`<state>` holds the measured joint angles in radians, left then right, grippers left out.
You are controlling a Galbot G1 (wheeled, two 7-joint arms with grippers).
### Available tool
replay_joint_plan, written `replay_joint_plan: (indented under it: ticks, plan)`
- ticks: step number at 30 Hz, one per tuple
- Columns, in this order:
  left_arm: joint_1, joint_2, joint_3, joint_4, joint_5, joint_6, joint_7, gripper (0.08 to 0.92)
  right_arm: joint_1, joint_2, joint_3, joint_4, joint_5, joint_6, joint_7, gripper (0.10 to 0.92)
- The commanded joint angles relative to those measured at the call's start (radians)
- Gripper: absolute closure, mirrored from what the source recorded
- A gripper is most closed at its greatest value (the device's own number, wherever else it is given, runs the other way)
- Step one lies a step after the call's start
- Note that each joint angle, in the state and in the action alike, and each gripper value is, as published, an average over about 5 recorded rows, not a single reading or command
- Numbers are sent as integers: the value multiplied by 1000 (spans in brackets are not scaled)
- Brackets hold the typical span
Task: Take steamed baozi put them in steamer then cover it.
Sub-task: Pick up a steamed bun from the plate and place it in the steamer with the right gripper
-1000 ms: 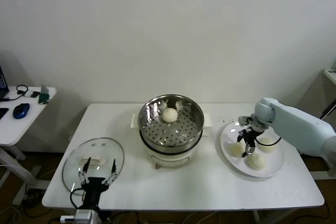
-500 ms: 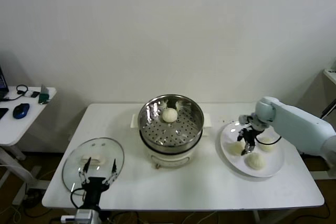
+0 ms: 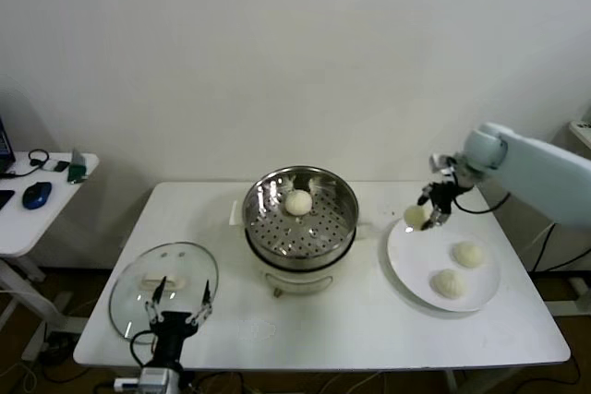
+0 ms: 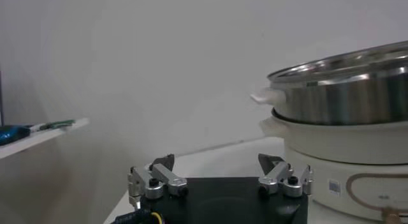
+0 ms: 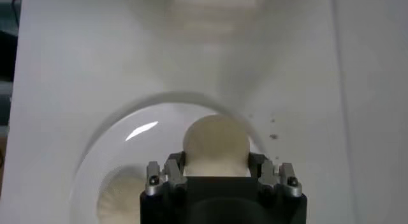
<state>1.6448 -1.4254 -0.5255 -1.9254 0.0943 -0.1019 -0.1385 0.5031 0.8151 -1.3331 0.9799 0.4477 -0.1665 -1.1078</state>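
Observation:
My right gripper (image 3: 427,212) is shut on a cream baozi (image 3: 415,216) and holds it in the air above the left rim of the white plate (image 3: 416,269); the wrist view shows the bun (image 5: 215,144) clamped between the fingers. Two baozi (image 3: 467,254) (image 3: 449,283) lie on the plate. One baozi (image 3: 298,201) sits in the steel steamer (image 3: 263,232), at its back. My left gripper (image 3: 178,302) is open and empty, low at the table's front left, over the glass lid (image 3: 138,274).
The steamer stands on a white cooker base (image 3: 300,276) at the table's middle; it shows close in the left wrist view (image 4: 344,136). A side table (image 3: 32,205) with a blue mouse stands far left.
My right gripper closed on a baozi on the plate and lifted it up and back, clear of the plate. The left arm has barely moved.

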Motion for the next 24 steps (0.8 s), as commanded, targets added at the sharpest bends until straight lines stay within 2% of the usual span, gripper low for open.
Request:
replay_joint_plan:
  ticks: [1, 4, 11, 19, 24]
  plan:
    - [-11, -9, 14, 7, 28, 0, 1, 177, 354, 103, -232, 51, 397, -60, 21, 380]
    - [-21, -13, 19, 4, 43, 2, 2, 177, 370, 170, -238, 49, 472, -87, 40, 380]
    - [-23, 1, 19, -5, 40, -1, 5, 177, 356, 359, -244, 27, 539, -116, 75, 380]
    - [-14, 24, 14, -11, 28, -5, 4, 177, 277, 551, -240, -55, 519, -120, 89, 381]
    - [-10, 37, 14, -12, 34, -10, 4, 177, 215, 605, -235, -66, 489, -129, 109, 382]
